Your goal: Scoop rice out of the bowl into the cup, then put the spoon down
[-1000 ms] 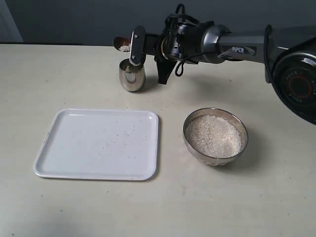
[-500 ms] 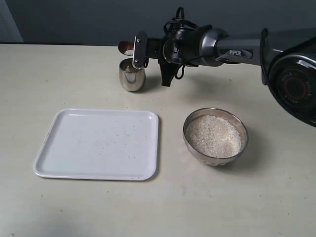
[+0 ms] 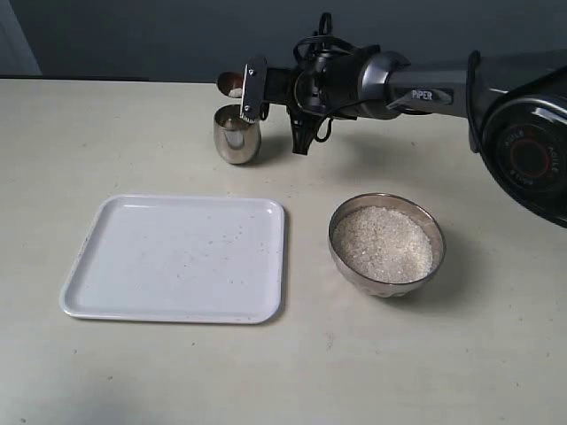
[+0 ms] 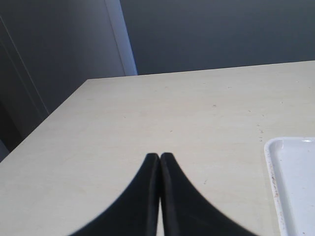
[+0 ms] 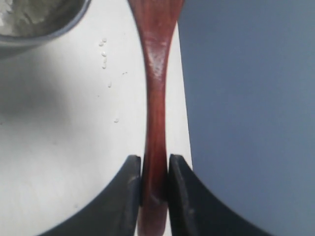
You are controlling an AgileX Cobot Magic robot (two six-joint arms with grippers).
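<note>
My right gripper (image 3: 251,88) is shut on the handle of the reddish-brown wooden spoon (image 3: 232,84), whose oval end hangs just above and behind the small steel cup (image 3: 236,135) with some white grains showing in it. In the right wrist view the spoon (image 5: 156,93) runs out from between the fingers of the gripper (image 5: 155,167), and the cup (image 5: 39,22) shows rice inside. The wide steel bowl (image 3: 335,232) at the front right is full of rice (image 3: 383,243). My left gripper (image 4: 160,156) is shut and empty over bare table.
A white tray (image 3: 177,257) with a few stray grains lies left of the bowl, and its corner (image 4: 295,182) shows in the left wrist view. Loose grains (image 5: 104,54) lie on the table by the cup. The table's far edge runs just behind the cup.
My right gripper and the spoon have shifted slightly to the right, bringing the spoon's oval end closer over the cup's far rim. Bowl, tray and cup have not moved.
</note>
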